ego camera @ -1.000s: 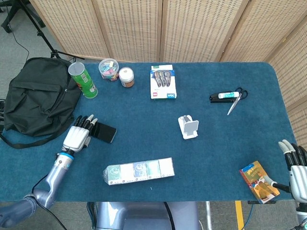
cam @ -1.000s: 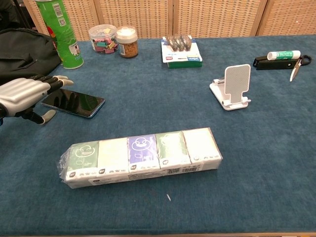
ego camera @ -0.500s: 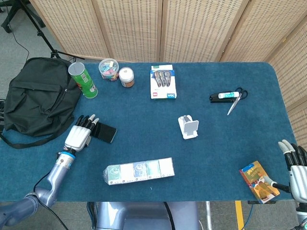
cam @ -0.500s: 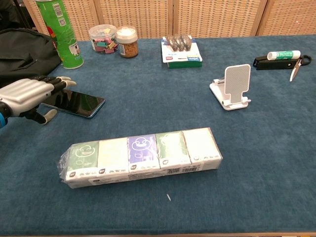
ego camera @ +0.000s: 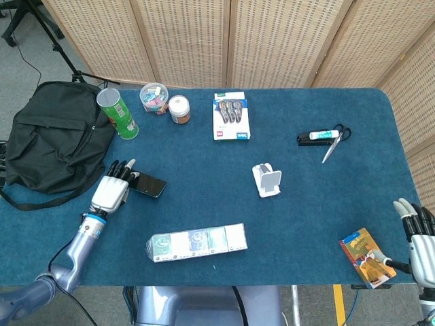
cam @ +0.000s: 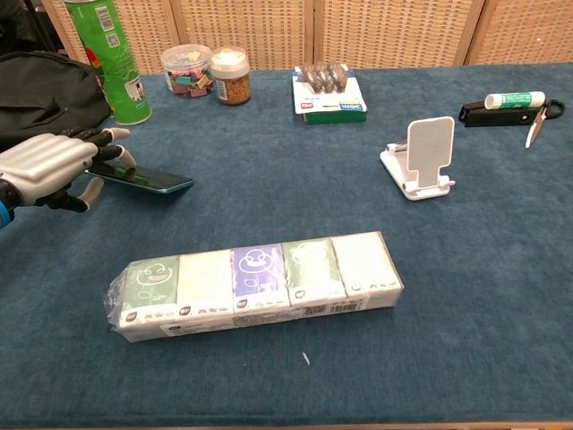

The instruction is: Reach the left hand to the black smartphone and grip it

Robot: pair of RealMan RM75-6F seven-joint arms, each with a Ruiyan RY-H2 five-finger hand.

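The black smartphone (ego camera: 149,185) (cam: 148,179) lies at the left of the blue table, its left end raised off the cloth so it sits tilted. My left hand (ego camera: 112,189) (cam: 49,168) grips that left end, fingers over the top and thumb underneath. My right hand (ego camera: 420,236) shows only in the head view, at the table's front right corner, with its fingers apart and nothing in them.
A black backpack (ego camera: 54,139) lies left of the phone, with a green can (ego camera: 117,113) and two jars (ego camera: 167,103) behind. A long tissue pack (cam: 255,282) lies in front. Further right are a white phone stand (cam: 421,161), a boxed pack (ego camera: 231,116), scissors with glue (ego camera: 325,138), and a small booklet (ego camera: 367,256).
The left hand has closed on the phone's left end. The phone has tipped up off the cloth and turned slightly. The right hand has not moved.
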